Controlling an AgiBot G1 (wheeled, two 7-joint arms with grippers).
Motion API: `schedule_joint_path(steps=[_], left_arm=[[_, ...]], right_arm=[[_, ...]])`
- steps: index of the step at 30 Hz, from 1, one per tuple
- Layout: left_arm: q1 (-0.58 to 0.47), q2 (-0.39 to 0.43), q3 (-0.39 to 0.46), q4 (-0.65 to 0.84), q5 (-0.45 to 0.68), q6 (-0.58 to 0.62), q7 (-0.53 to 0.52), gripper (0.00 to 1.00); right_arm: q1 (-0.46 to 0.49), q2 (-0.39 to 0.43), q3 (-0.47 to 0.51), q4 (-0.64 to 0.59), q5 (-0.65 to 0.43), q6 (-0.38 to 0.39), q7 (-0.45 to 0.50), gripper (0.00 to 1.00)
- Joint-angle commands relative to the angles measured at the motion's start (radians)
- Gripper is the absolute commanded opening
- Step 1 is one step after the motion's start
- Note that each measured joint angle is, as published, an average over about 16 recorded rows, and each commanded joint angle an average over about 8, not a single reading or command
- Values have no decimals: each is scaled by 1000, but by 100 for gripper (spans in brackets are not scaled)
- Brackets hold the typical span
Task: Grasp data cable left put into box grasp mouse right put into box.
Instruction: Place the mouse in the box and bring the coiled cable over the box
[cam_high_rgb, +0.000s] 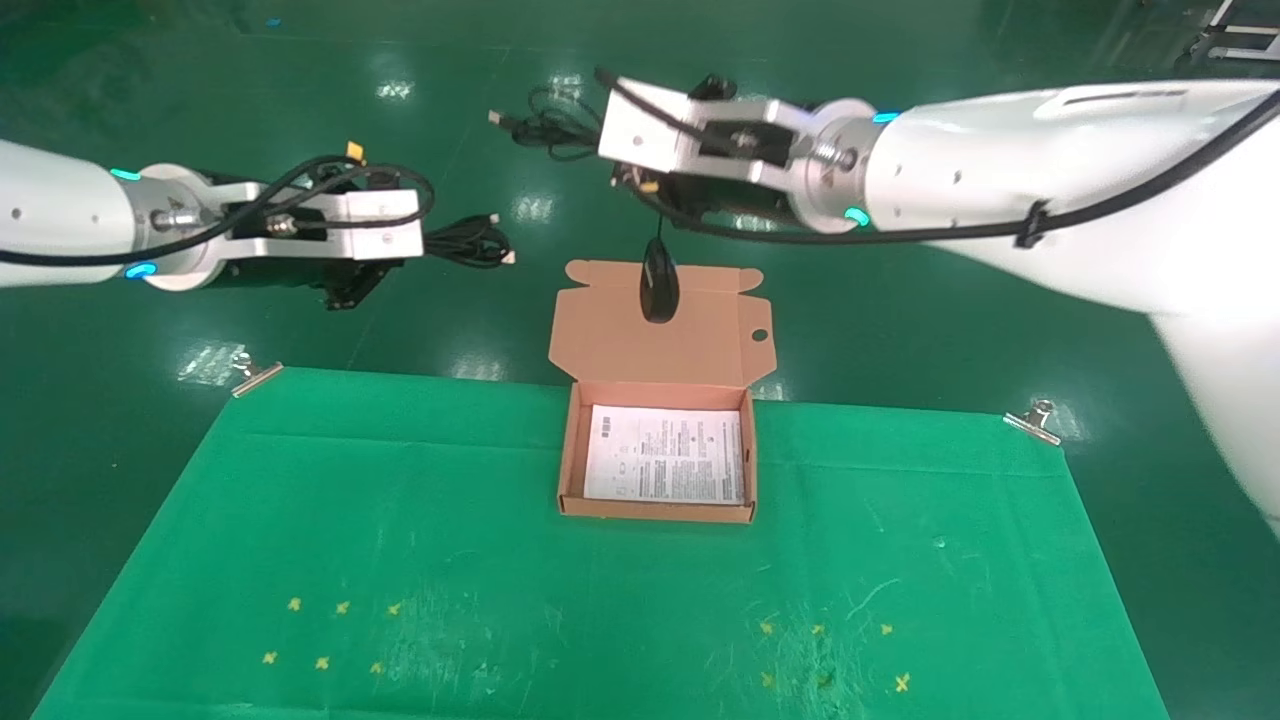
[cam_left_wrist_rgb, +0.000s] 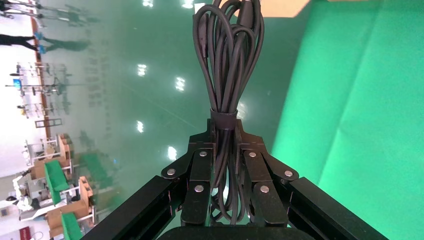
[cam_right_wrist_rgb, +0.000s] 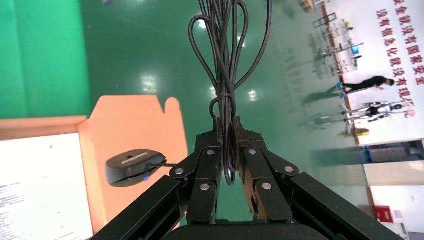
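Note:
The data cable (cam_high_rgb: 472, 241), a thick black looped bundle with a tie round its middle (cam_left_wrist_rgb: 227, 65), is held in the air left of the box, and my left gripper (cam_high_rgb: 420, 246) (cam_left_wrist_rgb: 224, 126) is shut on it at the tie. My right gripper (cam_high_rgb: 603, 132) (cam_right_wrist_rgb: 227, 124) is shut on the mouse's thin coiled cord (cam_high_rgb: 545, 127) (cam_right_wrist_rgb: 226, 60), high behind the box. From that cord the black mouse (cam_high_rgb: 659, 284) (cam_right_wrist_rgb: 134, 168) dangles in front of the open lid flap (cam_high_rgb: 610, 335) (cam_right_wrist_rgb: 131, 125). The box (cam_high_rgb: 568, 455) lies open on the mat, with a white printed sheet (cam_high_rgb: 665, 455) (cam_right_wrist_rgb: 40, 190) at its bottom.
A green mat (cam_high_rgb: 400, 520) covers the table, pinned by metal clips at the far left (cam_high_rgb: 255, 375) and far right (cam_high_rgb: 1035, 420) corners. Yellow cross marks (cam_high_rgb: 320, 630) lie near the front on both sides. Shiny green floor lies beyond the table.

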Motion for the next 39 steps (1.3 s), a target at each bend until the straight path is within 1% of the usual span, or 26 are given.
schedule_joint_path(steps=[1, 11, 19, 28, 39], left_arm=[[1, -4, 4, -5, 17, 12, -19, 0], [5, -17, 13, -41, 42, 45, -53, 0], [7, -18, 13, -47, 46, 46, -60, 0], [7, -18, 13, -49, 47, 47, -62, 0], [7, -18, 13, -50, 48, 47, -62, 0]], right_arm=[[-10, -8, -6, -15, -1, 4, -6, 0], [-52, -58, -37, -101, 15, 31, -36, 0], [-79, -76, -77, -144, 44, 53, -45, 0], [-102, -84, -141, -168, 89, 85, -30, 0], [-115, -89, -239, -181, 158, 139, 12, 0]])
